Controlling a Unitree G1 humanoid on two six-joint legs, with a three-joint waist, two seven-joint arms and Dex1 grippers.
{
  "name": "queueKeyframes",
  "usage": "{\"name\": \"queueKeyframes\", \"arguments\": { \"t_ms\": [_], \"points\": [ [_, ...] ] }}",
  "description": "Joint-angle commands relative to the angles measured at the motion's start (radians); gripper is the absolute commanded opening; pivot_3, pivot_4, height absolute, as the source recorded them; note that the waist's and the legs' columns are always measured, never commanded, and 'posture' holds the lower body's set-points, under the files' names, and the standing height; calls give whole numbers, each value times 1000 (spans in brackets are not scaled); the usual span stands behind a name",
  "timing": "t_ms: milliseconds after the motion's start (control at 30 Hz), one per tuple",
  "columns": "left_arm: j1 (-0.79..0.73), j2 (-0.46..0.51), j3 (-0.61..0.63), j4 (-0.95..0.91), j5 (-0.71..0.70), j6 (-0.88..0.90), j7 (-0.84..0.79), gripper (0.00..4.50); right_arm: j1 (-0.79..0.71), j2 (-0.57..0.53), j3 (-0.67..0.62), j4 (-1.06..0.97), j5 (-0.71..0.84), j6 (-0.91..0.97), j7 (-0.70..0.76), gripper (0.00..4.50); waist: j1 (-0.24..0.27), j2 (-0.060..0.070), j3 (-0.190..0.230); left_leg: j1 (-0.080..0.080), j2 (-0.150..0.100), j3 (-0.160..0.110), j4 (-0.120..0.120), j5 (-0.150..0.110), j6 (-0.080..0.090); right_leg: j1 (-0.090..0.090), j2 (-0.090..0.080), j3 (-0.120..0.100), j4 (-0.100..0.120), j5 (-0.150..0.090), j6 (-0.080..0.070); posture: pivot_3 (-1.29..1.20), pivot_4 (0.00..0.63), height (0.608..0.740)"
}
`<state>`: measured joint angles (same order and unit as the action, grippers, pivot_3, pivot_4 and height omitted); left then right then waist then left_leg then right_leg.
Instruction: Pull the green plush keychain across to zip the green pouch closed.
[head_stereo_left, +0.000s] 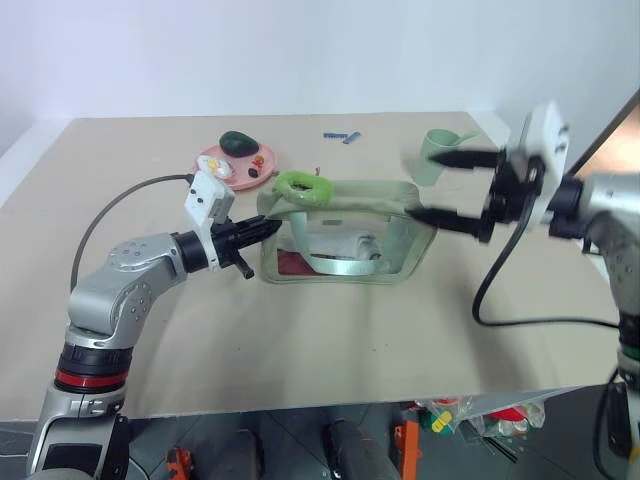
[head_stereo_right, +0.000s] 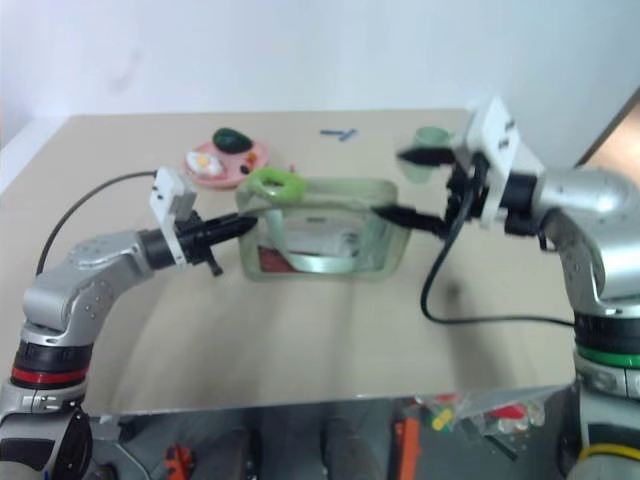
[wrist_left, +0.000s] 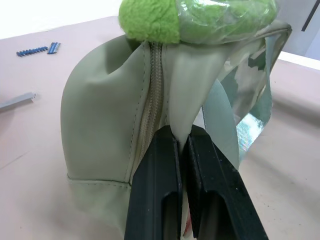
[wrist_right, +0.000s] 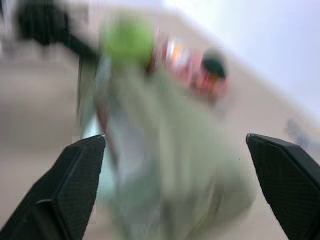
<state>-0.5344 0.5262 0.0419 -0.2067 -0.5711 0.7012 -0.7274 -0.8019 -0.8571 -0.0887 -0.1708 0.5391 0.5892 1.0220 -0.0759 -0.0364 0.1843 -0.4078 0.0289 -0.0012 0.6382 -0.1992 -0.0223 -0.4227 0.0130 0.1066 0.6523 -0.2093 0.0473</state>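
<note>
Nearest to you, your left gripper (head_stereo_left: 268, 229) is pinched tight on the fabric at the left end of the green pouch (head_stereo_left: 345, 240), right beside the zipper seam. The pouch sits mid-table, clear front panel facing you, with its green strap looped across the front. The green plush keychain (head_stereo_left: 303, 187) rests on top at the pouch's left end, just above where you're pinching.

Your right gripper (head_stereo_left: 435, 187) hangs in the air at the pouch's right end with its fingers spread wide, holding nothing; the lower finger is close to the pouch's right corner.

Farther back, there's a pale green cup (head_stereo_left: 436, 155) at right, a pink plate (head_stereo_left: 236, 160) with a dark green lump at left, and a small blue item (head_stereo_left: 341, 135) beyond. I can't see any readable writing or brand anywhere.
</note>
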Motion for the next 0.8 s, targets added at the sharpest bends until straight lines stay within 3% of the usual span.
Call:
{"name": "queueKeyframes", "arguments": {
  "t_ms": [33,233,533,633,800],
  "points": [
    [-21,-2,1,-35,-9,-3,-2,0,-90,111,84,-5,-41,-36,-56,4489,-2,0,0,0,0,1,0,0,0,-1,0,1,0,0,0,0,150,740],
    [-17,-12,-5,-46,1,-5,16,0,-120,247,222,46,-142,-149,-32,4489,0,0,0,-5,0,0,0,0,0,-3,-1,0,0,-1,1,0,150,740],
    [-19,-18,-14,-61,14,-8,40,0,-117,331,247,151,-211,-252,-23,4489,4,0,0,-14,-1,-3,1,0,-1,-12,-1,-2,0,1,1,0,150,740],
    [-19,-20,-18,-62,17,-9,43,0,-120,343,240,174,-217,-261,-22,3696,4,0,0,-14,-1,-3,1,1,-1,-12,-1,-3,0,1,0,0,150,740],
    [-22,-25,-21,-58,24,-11,47,0,-114,350,244,201,-241,-290,-16,1852,4,0,0,-14,-1,-3,1,1,-1,-11,-1,-3,0,2,0,0,150,740]
  ]
}}
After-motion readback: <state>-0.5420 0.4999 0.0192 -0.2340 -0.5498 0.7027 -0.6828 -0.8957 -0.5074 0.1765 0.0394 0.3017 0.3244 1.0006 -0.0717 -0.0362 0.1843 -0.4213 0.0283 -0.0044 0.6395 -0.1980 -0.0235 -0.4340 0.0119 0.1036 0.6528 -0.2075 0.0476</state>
